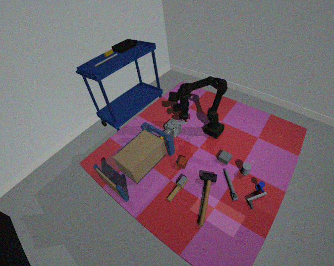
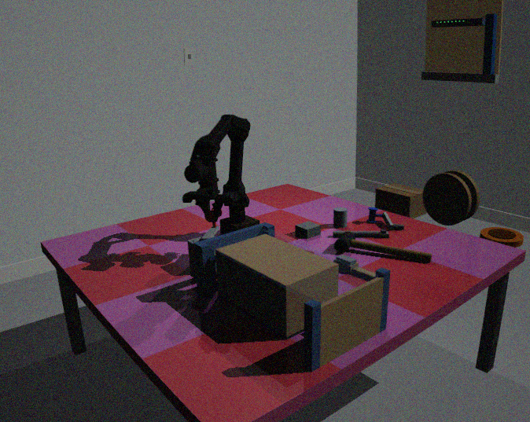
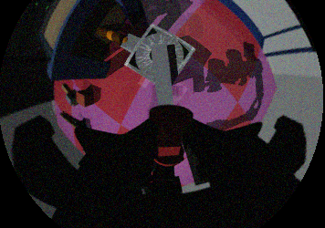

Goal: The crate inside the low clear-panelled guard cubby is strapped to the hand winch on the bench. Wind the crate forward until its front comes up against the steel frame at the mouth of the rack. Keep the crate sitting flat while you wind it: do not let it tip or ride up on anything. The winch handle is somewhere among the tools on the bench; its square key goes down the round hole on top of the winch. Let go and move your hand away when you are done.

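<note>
A grey hand winch (image 1: 173, 126) (image 3: 159, 51) stands just beyond the blue steel frame (image 1: 168, 139) (image 2: 232, 240). A grey crank handle (image 3: 165, 79) sits in the top of the winch and ends in a red grip (image 3: 167, 151). My gripper (image 1: 182, 116) (image 2: 213, 214) (image 3: 167, 115) is shut on that grip, right beside the winch. The tan crate (image 1: 140, 154) (image 2: 274, 271) sits flat behind the frame with its front close to it. I cannot tell whether they touch. An orange strap end (image 3: 110, 36) shows by the frame.
The cubby's back panel (image 1: 114, 180) (image 2: 350, 318) stands behind the crate. A mallet (image 1: 177, 187), a hammer (image 1: 205, 197), a grey bar (image 1: 230, 187), a blue-knobbed crank (image 1: 255, 193), a grey cylinder (image 1: 246, 168) and blocks (image 1: 224, 156) lie on the bench. A blue cart (image 1: 119, 70) stands beside it.
</note>
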{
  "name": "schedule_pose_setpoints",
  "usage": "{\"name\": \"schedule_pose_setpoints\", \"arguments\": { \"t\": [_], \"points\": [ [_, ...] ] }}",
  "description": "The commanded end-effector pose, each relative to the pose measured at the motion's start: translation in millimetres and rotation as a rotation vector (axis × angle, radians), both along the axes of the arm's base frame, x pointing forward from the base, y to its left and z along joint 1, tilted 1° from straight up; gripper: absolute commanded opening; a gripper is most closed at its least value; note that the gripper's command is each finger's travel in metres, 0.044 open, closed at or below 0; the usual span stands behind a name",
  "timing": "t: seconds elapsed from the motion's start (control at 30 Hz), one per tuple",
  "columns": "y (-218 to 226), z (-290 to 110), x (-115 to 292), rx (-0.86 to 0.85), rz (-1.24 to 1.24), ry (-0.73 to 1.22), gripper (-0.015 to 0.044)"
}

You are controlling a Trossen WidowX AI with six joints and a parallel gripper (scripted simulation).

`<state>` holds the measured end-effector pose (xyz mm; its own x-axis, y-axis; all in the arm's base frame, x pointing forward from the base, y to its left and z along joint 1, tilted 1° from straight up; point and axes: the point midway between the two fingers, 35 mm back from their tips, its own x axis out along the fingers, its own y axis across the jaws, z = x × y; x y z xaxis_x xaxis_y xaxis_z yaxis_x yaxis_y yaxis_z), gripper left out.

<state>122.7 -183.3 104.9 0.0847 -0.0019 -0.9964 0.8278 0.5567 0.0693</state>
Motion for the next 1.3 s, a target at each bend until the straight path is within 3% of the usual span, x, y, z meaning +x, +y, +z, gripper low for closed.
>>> {"name": "schedule_pose_setpoints", "arguments": {
  "t": [0.0, 1.27],
  "points": [
    [-12, -9, -20, -0.006, -0.027, 0.071, 0.0000],
    [-70, -8, -35, -0.011, -0.027, 0.073, 0.0000]
  ]
}}
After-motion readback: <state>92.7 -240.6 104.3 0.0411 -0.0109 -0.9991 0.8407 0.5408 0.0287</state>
